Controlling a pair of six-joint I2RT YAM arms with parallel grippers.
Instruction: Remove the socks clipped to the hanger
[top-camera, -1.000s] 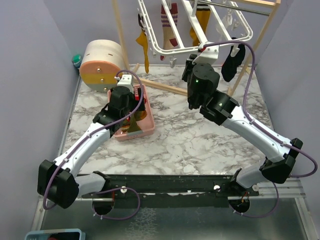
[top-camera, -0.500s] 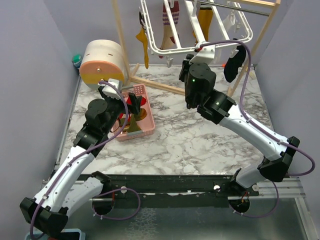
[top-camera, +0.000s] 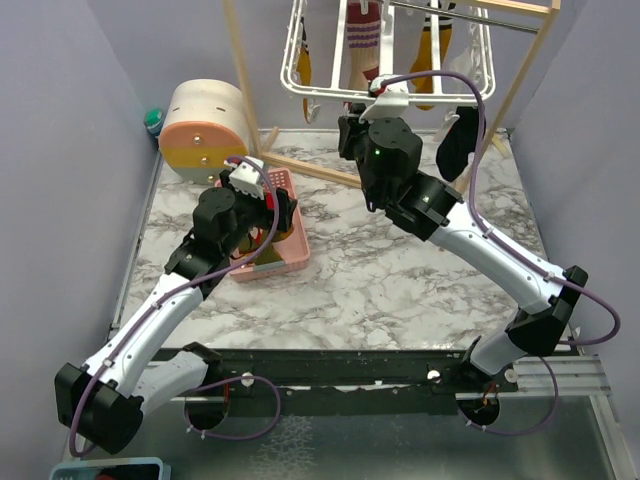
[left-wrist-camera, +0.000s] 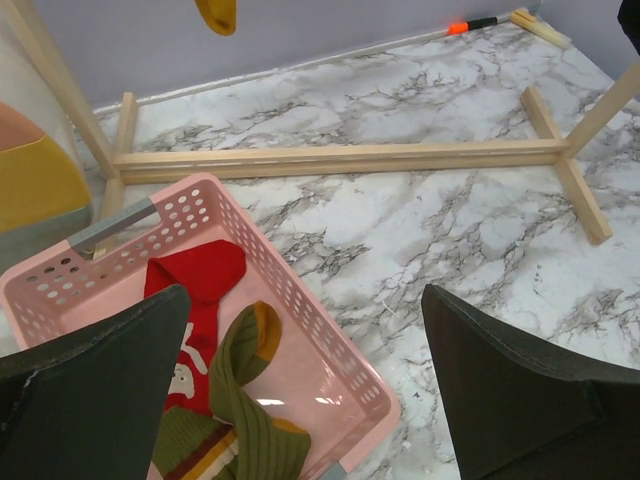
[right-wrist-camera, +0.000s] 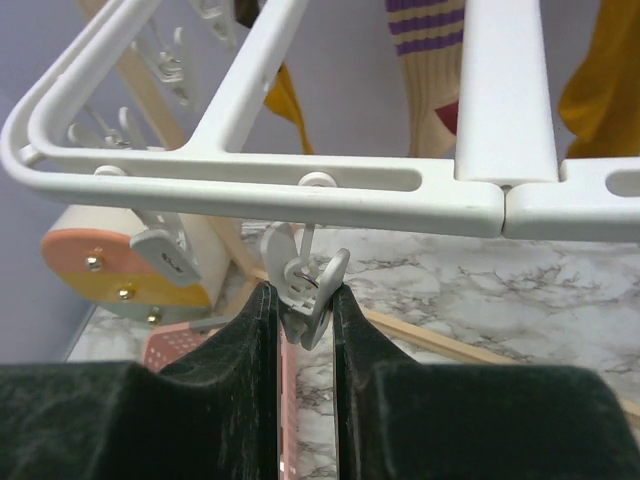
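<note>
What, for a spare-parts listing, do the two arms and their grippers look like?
The left arm and right arm have white tubular links between chunky black joint housings. A purple cable loops along each. A small green light glows on the right arm's wrist housing. The left gripper and right gripper have matte dark fingers tapering toward the tips.

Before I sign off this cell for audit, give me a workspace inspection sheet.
Surface: grey-veined white marble tabletop.
Job's things: white plastic drying hanger holds mustard yellow sock, red-and-cream striped sock, black sock; red sock and olive green sock lie in pink perforated plastic basket.
Clutter: round peach-and-yellow drum.
Grippers: left hand open above basket; right hand shut on small white plastic clip.
Cables: looping purple cables.
Surroundings: light wooden pole rack, lilac walls.
</note>
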